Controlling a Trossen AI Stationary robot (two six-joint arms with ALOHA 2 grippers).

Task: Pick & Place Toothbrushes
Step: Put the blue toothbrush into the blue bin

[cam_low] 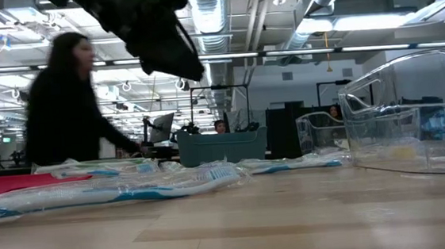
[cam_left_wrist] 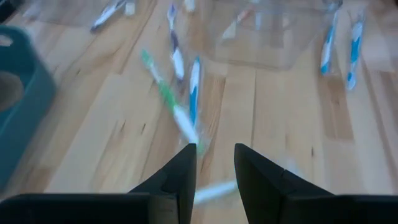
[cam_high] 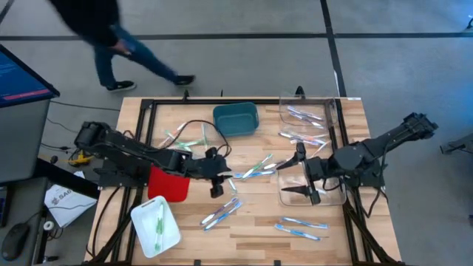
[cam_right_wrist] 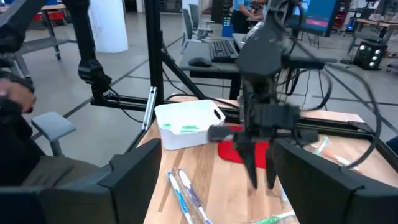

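While the left gripper (cam_high: 216, 179) is held over the centre of the table (cam_high: 259, 222) in the high view, its fingers (cam_left_wrist: 181, 177) are seen in the left wrist view set a little apart, with nothing pinched between them. Just beyond those fingertips, a green toothbrush (cam_left_wrist: 169, 102) and a blue one (cam_left_wrist: 194, 87) are seen lying on the wood. The right gripper (cam_high: 309, 183) is placed right of centre, over a clear tray (cam_high: 284, 193), with its fingers spread wide and empty.

Toothbrushes are scattered across the table: roughly three at centre (cam_high: 255, 168), about three below them (cam_high: 222, 212), two at lower right (cam_high: 301, 227), a few at upper left near the cable (cam_high: 183, 137), and a few more around the second clear tray (cam_high: 304, 112) at upper right. Three other containers are counted: one teal bin (cam_high: 236, 120), one red bin (cam_high: 168, 185), and one white bin (cam_high: 155, 225) in which green brushes are held. One person (cam_high: 111, 33) is seen at upper left, beyond the table.
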